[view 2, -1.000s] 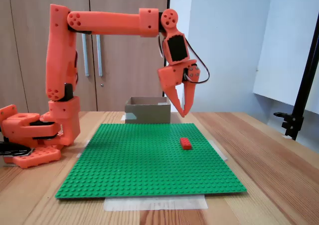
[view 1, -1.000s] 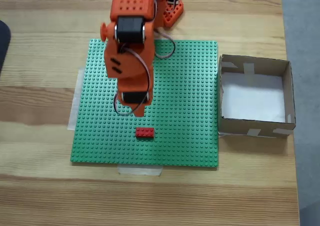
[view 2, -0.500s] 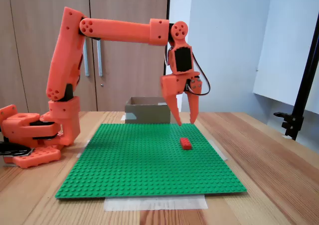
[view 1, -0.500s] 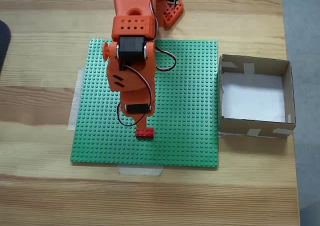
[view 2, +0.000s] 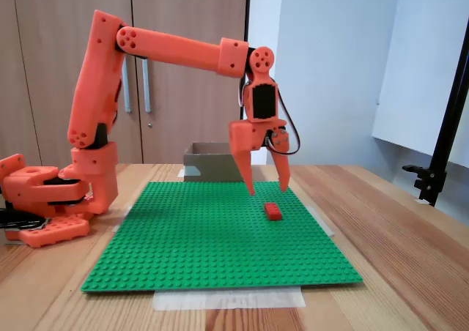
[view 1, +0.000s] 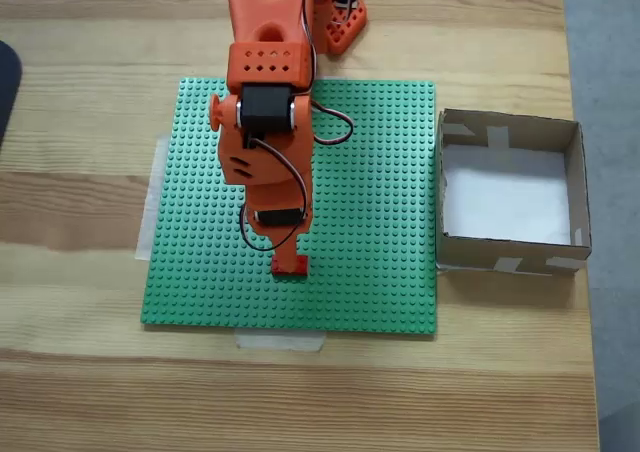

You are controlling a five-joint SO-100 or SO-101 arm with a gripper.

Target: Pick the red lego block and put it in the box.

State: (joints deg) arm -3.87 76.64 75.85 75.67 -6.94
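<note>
The red lego block (view 1: 293, 266) lies on the green studded plate (view 1: 380, 172), near its front edge in a fixed view from above. In a fixed view from the side the block (view 2: 273, 211) rests flat on the plate (view 2: 190, 243). My orange gripper (view 2: 267, 190) points straight down and is open, its fingertips hanging a little above the block and spread to either side of it. From above, the gripper (view 1: 288, 254) covers the block's far edge. The box (view 1: 510, 192), brown cardboard with a white bottom, stands off the plate's right side with nothing in it; from the side the box (view 2: 212, 162) shows behind the gripper.
The arm's base (view 1: 335, 17) is fixed at the table's far edge, and from the side the base (view 2: 44, 199) is at the left. A dark object (view 1: 5, 82) pokes in at the left edge. A black stand (view 2: 440, 155) rises on the right.
The arm has come down. The gripper, nearly shut a second ago, has spread open and now hangs just above the red lego block, which has not moved.
</note>
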